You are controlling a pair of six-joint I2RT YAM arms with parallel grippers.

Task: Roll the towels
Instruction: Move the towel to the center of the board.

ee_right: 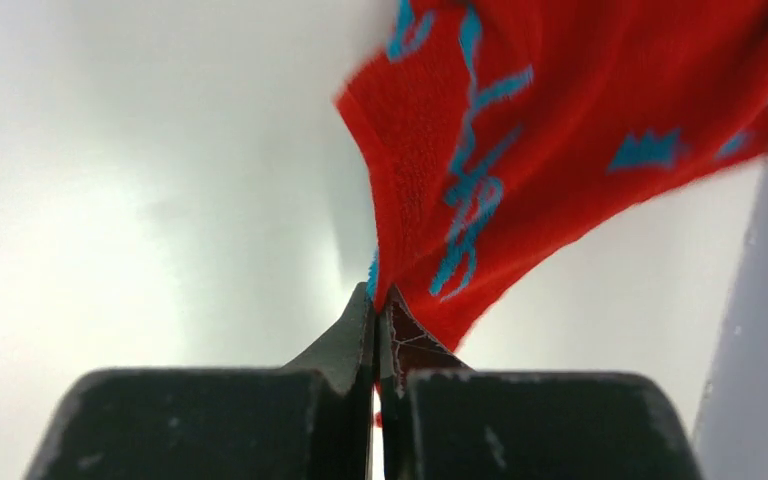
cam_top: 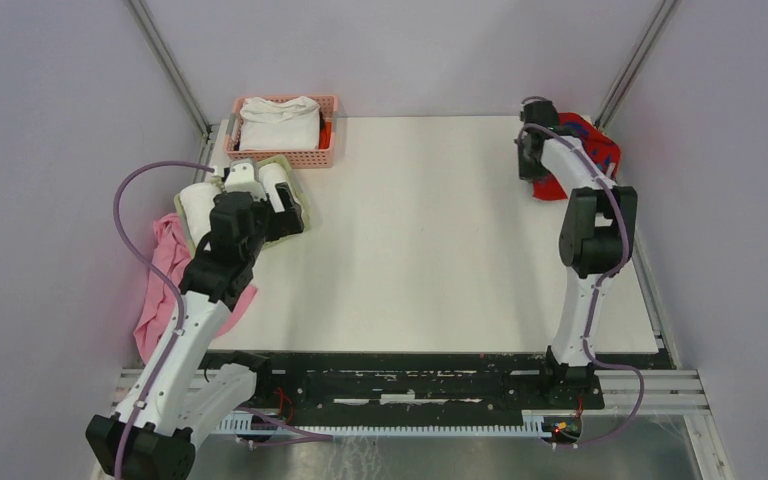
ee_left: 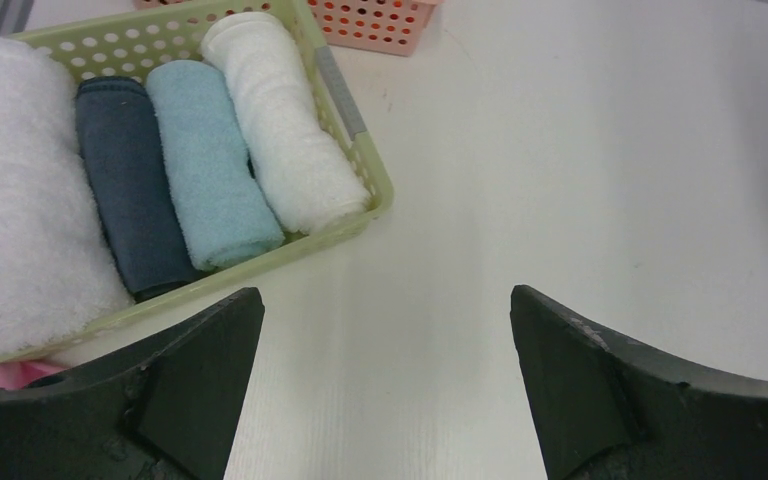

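The red towel with teal-blue marks [ee_right: 560,130] lies bunched at the table's far right corner [cam_top: 592,148]. My right gripper [ee_right: 378,295] is shut on one corner of it, which is pulled taut toward the jaws; in the top view the gripper [cam_top: 532,160] sits at the towel's left edge. A folded white towel [cam_top: 278,122] fills the pink basket [cam_top: 310,157]. A green basket [ee_left: 360,215] holds rolled towels: a large white one [ee_left: 10,200], a dark blue one [ee_left: 130,190], a light blue one [ee_left: 210,160] and a small white one [ee_left: 285,130]. My left gripper [ee_left: 385,330] hangs open over bare table beside this basket.
A plain pink cloth [cam_top: 165,280] hangs over the table's left edge under the left arm. Grey walls and metal frame posts stand close behind and beside the white table [cam_top: 430,230]. The right wall is just past the red towel.
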